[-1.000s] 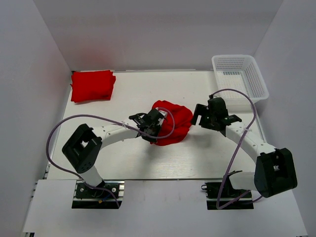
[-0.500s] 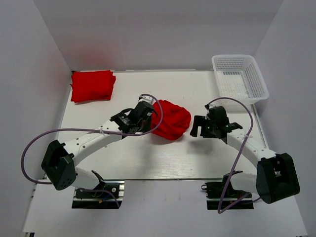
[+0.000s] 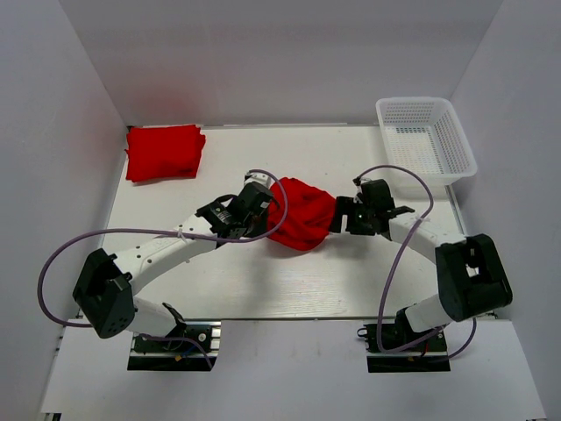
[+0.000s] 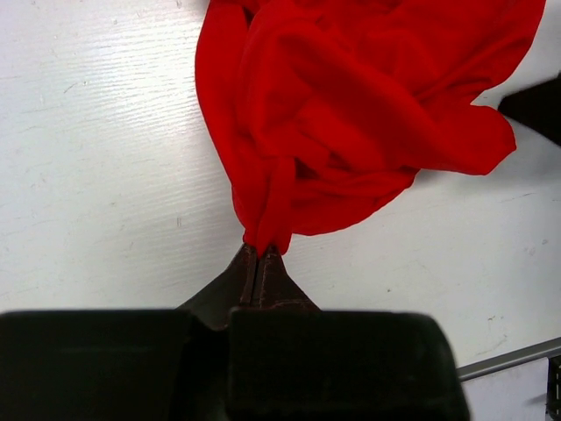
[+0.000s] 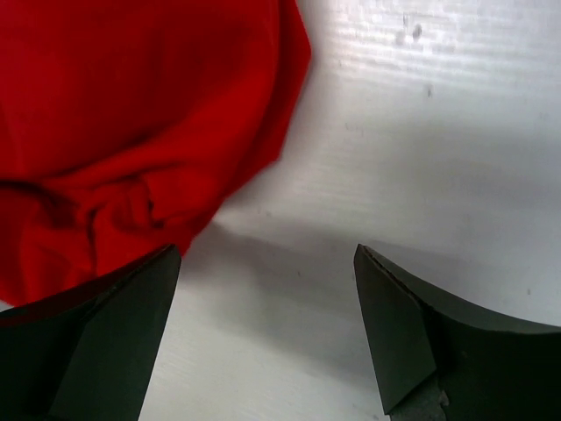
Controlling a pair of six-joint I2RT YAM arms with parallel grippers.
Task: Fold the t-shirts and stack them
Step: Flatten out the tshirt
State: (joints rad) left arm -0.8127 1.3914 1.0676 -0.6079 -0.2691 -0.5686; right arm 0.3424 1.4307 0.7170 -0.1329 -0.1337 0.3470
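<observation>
A crumpled red t-shirt [image 3: 302, 213] lies bunched at the middle of the white table. My left gripper [image 3: 266, 207] is shut on its left edge; in the left wrist view the cloth [image 4: 351, 105] spills upward from the pinched fingertips [image 4: 260, 252]. My right gripper [image 3: 340, 216] stands open at the shirt's right edge. In the right wrist view its jaws stand wide over bare table, and the shirt [image 5: 131, 123] touches the left finger [image 5: 105, 333]. A folded red t-shirt [image 3: 164, 152] rests at the far left corner.
A white mesh basket [image 3: 426, 137] stands at the far right corner of the table [image 3: 263, 281]. White walls close in the table on three sides. Purple cables loop off both arms.
The left arm swung its gripper with the shirt edge up and left, then held. My right gripper came down right at the shirt's right edge.
</observation>
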